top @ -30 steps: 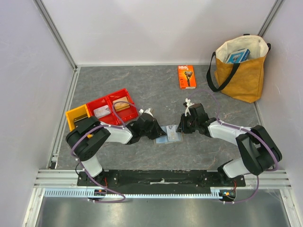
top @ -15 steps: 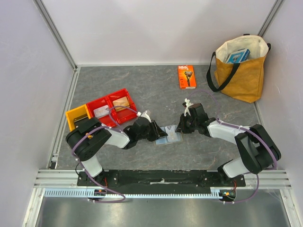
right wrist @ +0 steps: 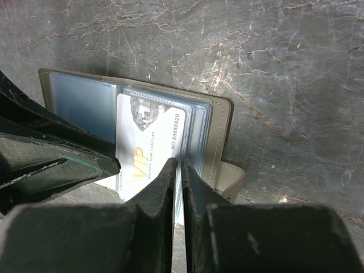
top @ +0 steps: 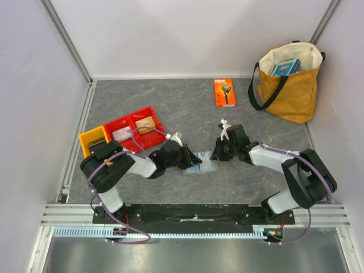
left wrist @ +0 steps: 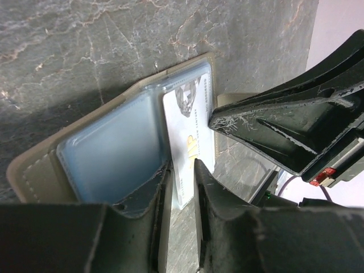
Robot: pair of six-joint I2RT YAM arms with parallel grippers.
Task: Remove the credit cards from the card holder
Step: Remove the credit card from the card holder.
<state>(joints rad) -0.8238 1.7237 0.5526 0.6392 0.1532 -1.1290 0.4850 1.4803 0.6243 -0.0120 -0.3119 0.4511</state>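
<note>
Grey table (top: 182, 108): L gripper (left wrist: 182, 170) narrowly open over card (left wrist: 190, 131); R gripper (right wrist: 179, 168) closed over card holder (right wrist: 219, 133).

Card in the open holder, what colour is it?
The card is white with gold VIP lettering, clearest in the right wrist view.

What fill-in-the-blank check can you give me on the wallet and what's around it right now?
1. The card holder lies ___ on the table, its light blue inside facing up.
2. The white card in its clear sleeve bears the gold letters ___.
3. The row of bins has two red ones and one ___ one.
Missing words: open; VIP; yellow.
</note>
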